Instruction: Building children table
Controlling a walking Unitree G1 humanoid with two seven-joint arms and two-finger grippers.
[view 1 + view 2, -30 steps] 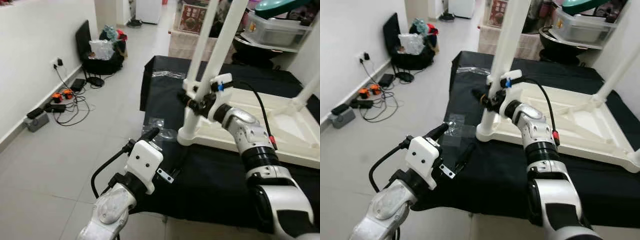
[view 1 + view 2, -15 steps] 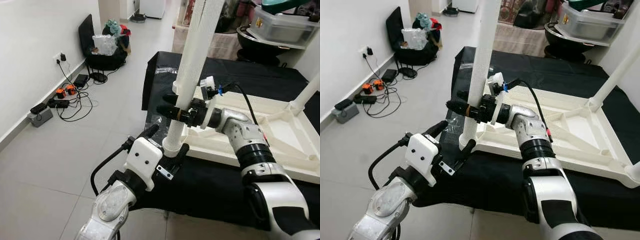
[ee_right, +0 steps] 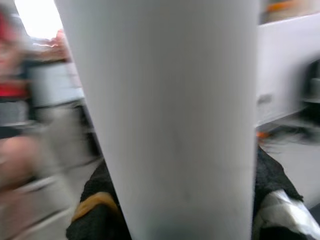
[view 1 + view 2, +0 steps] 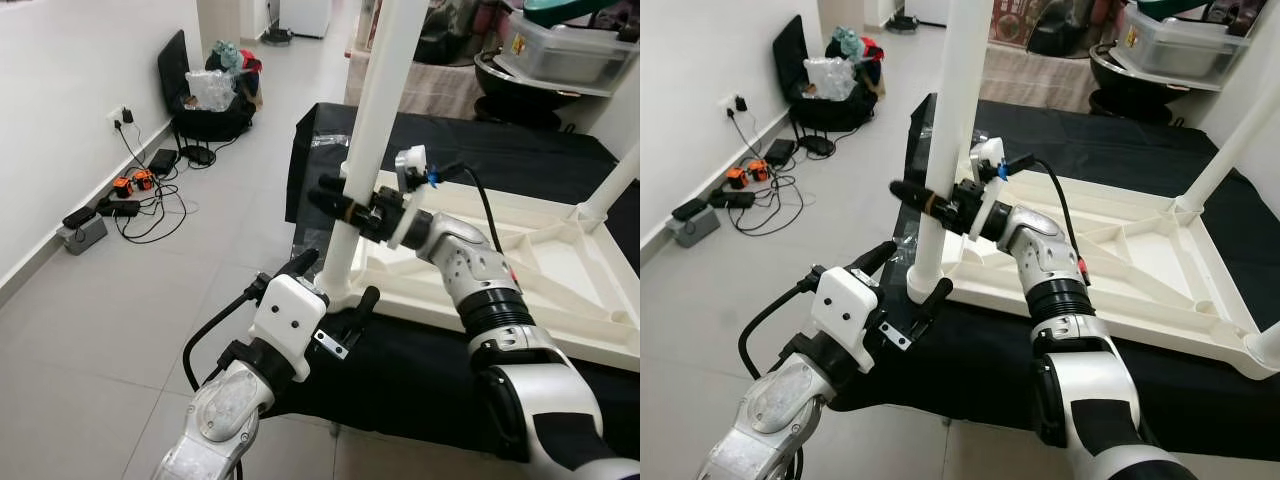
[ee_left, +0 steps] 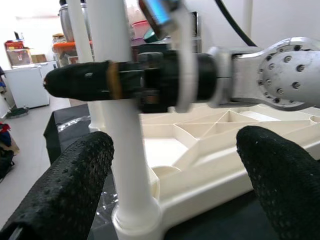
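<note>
A white children's table (image 4: 560, 290) lies upside down on a black cloth (image 4: 430, 370). At its near left corner a white leg (image 4: 375, 110) stands up, leaning slightly. My right gripper (image 4: 338, 198) is shut on this leg a little above its base; in the right wrist view the leg (image 3: 170, 115) sits close between the black fingers (image 3: 92, 210). My left gripper (image 4: 337, 280) is open, its fingers (image 5: 65, 190) on either side of the leg's base (image 5: 132, 210) without touching it. A second leg (image 4: 615, 185) stands at the far right corner.
The cloth's left edge drops to a tiled floor with cables and a power strip (image 4: 120, 195) by the white wall. A black bag with clutter (image 4: 205, 110) stands further back. Clear plastic wrapping (image 4: 335, 145) lies on the cloth. A plastic bin (image 4: 565, 55) sits behind the table.
The table's near corner and its leg have shifted left, toward my left gripper, with my right gripper still shut on the leg. My left gripper has hardly moved.
</note>
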